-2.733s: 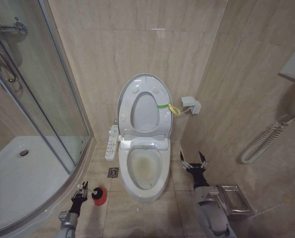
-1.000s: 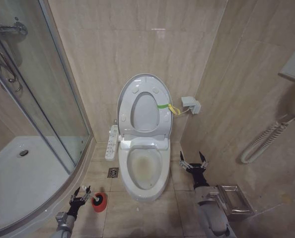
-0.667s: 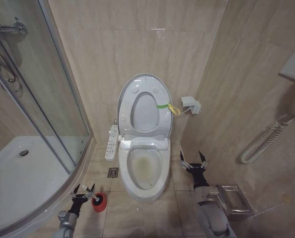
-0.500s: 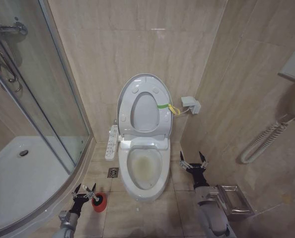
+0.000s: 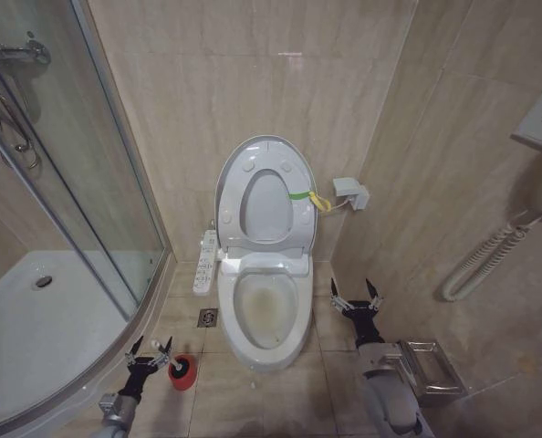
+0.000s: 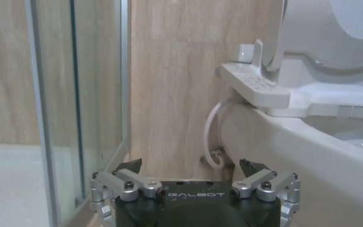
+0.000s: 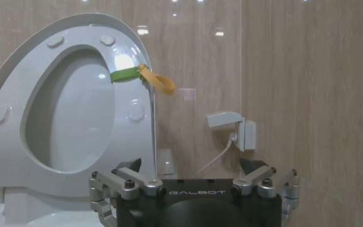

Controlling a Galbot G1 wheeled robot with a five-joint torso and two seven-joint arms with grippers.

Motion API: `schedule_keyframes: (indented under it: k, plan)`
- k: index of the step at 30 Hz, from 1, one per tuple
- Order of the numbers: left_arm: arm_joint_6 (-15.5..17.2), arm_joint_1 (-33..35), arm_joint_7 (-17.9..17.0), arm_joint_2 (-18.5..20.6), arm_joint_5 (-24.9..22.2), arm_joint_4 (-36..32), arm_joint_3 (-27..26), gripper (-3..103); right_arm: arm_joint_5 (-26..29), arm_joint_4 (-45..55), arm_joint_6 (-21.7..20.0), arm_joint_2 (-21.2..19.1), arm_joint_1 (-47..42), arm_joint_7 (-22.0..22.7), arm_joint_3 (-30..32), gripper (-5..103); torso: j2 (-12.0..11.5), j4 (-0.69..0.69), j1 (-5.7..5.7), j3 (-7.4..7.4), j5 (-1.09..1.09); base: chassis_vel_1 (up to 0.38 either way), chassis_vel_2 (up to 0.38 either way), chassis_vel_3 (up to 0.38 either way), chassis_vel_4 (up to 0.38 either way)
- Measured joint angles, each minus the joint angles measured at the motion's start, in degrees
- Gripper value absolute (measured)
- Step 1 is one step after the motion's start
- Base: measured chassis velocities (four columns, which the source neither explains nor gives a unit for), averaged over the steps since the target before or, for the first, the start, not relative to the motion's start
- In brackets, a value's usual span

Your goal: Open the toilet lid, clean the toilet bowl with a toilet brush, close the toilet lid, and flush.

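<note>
Toilet lid (image 5: 265, 196) upright against the back wall, long axis vertical. Our left gripper (image 5: 150, 348) spread empty beside the red holder (image 5: 182, 370); right gripper (image 5: 356, 297) spread empty between toilet bowl (image 5: 269, 310) and side wall.

The left end effector (image 5: 150, 350) sits low at the left of the head view, close to the floor, its arm rising from the bottom edge and pointing forward. Its fingers (image 6: 128, 169) are spread apart with nothing between them. The right end effector (image 5: 355, 294) is raised higher on the right, wrist upright above a grey forearm, fingers (image 7: 126, 166) likewise splayed wide and holding nothing.
</note>
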Motion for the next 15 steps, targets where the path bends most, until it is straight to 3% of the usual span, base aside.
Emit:
schedule_keyframes:
  k: [15]
  plan:
    - [1.6,5.3,-6.3,3.9,0.7,-13.8,-2.5,100,0.0,0.0,0.0,0.0,0.0,0.0,0.0,100,0.0,0.00,0.00,0.00,0.00,0.000,0.000,0.000,0.000]
